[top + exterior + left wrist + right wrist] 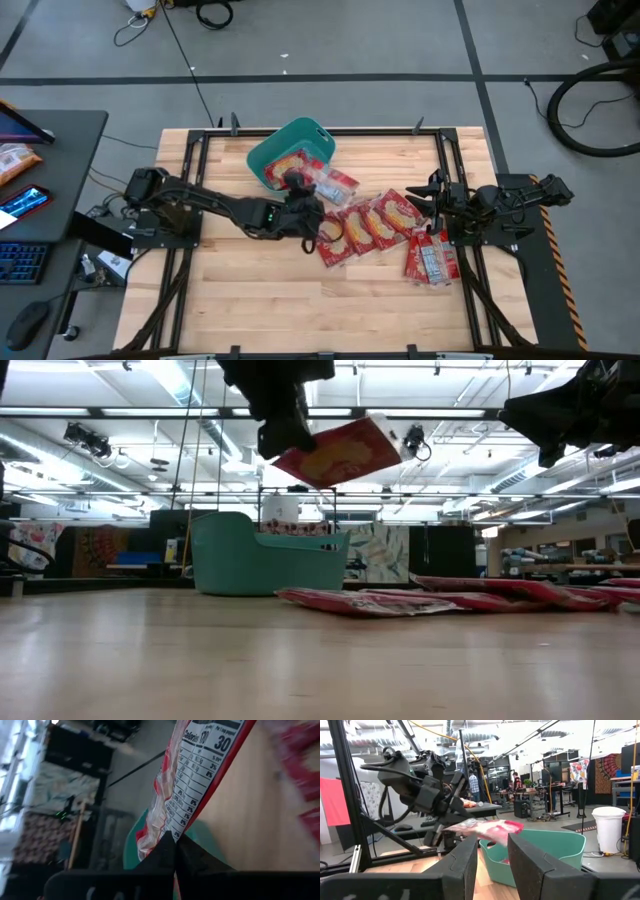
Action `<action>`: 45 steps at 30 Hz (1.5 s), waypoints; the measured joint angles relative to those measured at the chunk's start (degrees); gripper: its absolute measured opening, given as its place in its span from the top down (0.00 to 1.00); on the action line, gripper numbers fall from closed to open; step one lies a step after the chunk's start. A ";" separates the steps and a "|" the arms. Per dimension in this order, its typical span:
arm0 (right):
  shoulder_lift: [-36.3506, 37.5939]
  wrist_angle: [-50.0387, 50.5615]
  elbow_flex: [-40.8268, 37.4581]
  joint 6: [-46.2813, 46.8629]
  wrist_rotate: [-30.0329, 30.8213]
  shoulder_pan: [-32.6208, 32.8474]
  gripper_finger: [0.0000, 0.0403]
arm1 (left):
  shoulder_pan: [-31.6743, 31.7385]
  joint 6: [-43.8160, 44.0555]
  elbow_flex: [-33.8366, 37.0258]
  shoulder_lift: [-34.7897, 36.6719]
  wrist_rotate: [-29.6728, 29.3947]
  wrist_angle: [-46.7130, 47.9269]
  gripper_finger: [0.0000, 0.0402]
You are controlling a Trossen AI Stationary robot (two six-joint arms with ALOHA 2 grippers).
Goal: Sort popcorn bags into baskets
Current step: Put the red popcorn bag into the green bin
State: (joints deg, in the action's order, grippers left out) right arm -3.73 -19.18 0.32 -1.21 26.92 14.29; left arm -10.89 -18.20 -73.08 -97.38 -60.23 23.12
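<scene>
Left gripper (300,192): clamped on a popcorn bag (340,452); the low and right wrist views show it held high above the table (250,300).
Right gripper (432,195): parted, idle.
Basket (290,148): contains bags.
Loose bags (375,225): beside basket.

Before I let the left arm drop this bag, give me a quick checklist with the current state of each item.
1. Grip: left tool is shut on the held popcorn bag at one edge; ok.
2. Height: the low view shows the held bag lifted well above the teal basket rim; ok.
3. Position over the basket: in the high view the bag hangs at the basket's table-side rim, partly outside; not ok.
4. Room in the basket: bags already lie inside, fill level unclear; cannot tell.
5. Right tool parked open by the right frame, away from the basket; ok.
6. Remaining bags lie flat on the table, untouched; ok.
</scene>
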 joint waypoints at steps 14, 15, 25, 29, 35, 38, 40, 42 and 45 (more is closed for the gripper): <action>0.00 0.00 0.00 0.00 0.00 0.02 0.72 | 2.78 -0.71 0.00 -0.02 -12.04 1.76 0.99; 0.00 0.00 0.02 -0.01 0.00 0.00 0.72 | 3.11 0.25 0.00 -0.02 -12.08 2.69 0.99; 0.00 0.00 0.00 -0.01 0.00 0.00 0.72 | 5.89 7.51 0.00 -0.02 -10.88 9.46 0.99; 0.00 0.00 0.01 -0.01 0.00 0.02 0.72 | 6.15 8.65 0.00 -0.01 -8.47 9.82 0.99; 0.00 0.00 0.01 -0.01 0.00 0.02 0.72 | 6.26 8.66 0.00 -0.02 -8.45 9.89 0.99; 0.00 0.02 0.02 0.00 0.00 0.02 0.72 | 6.43 8.95 0.00 -0.01 -8.49 10.09 0.99; 0.00 0.00 0.00 -0.02 0.00 0.02 0.72 | 6.77 9.92 -0.02 -0.02 -8.42 10.62 0.99; 0.00 0.00 0.01 -0.01 0.00 0.01 0.72 | 7.39 11.06 -0.02 -0.02 -8.43 11.99 0.99; 0.00 0.00 0.02 -0.02 0.00 0.02 0.72 | 8.35 12.14 -0.02 -0.02 -7.90 13.22 0.99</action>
State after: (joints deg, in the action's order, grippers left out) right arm -3.73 -19.18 0.34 -1.23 26.92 14.30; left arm -2.54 -6.06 -73.10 -97.41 -68.13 36.34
